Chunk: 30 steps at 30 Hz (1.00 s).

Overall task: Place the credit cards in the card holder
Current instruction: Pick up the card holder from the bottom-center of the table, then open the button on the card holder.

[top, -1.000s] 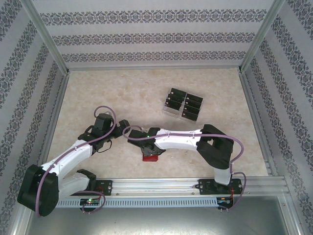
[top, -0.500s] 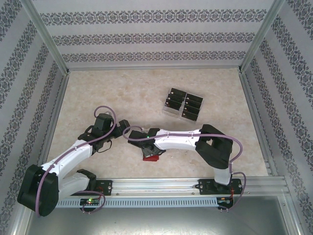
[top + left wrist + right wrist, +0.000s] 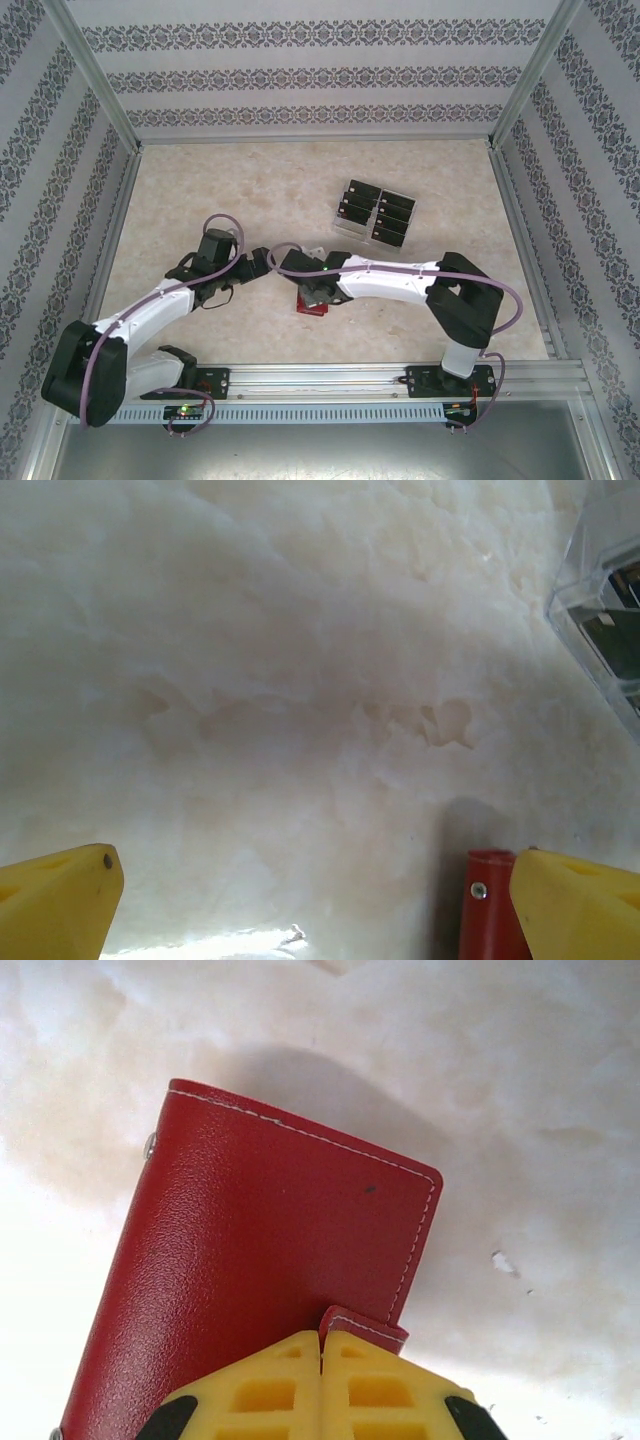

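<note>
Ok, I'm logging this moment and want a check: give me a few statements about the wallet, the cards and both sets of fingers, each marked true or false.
1. The left fingers stand open with nothing between them. True.
2. The dark-red leather-look wallet lies opened flat, pockets showing. False: it is folded shut, its outer side facing the right wrist camera.
3. The black rectangular cards sit in the clear plastic tiered rack. True.
4. The right fingers are spread wide above the rack. False: they are shut on the wallet's snap-tab edge.
</note>
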### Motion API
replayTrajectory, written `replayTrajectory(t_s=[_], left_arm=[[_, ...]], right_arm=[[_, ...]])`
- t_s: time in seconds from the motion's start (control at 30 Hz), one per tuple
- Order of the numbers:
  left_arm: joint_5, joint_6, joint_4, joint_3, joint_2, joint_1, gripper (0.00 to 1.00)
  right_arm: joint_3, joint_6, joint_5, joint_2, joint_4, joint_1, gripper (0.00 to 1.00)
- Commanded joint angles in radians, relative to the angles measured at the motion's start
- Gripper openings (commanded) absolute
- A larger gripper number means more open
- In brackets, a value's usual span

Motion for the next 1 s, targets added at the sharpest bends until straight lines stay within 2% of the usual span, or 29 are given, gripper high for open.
replayTrajectory(t_s=[0.0,0.2,0.3,0.6,0.97], left_arm=[[0.105,-0.025,0.086,0.032,0.034,-0.006,1.00],[0.218,-0.158,0.297,0.001,0.099,-0.006,1.00],[0.237,-0.205,0.368,-0.007,0.120,-0.011,1.00],[0.227,-0.252,0.442,-0.029,0.149,-0.053,0.99],[0.241,-0.296,0.543,-0.037,0.228,-0.095,0.88]], right_arm=[[-0.026,-0.031,0.010,-0.056,0.055,-0.013,0.00],[-0.061,-0.023,0.001,-0.097,0.095,-0.028,0.00],[-0.068,-0.018,-0.007,-0.104,0.108,-0.030,0.00],[-0.064,-0.012,-0.017,-0.121,0.141,-0.038,0.00],[-0.068,-0.002,-0.029,-0.151,0.177,-0.052,0.00]])
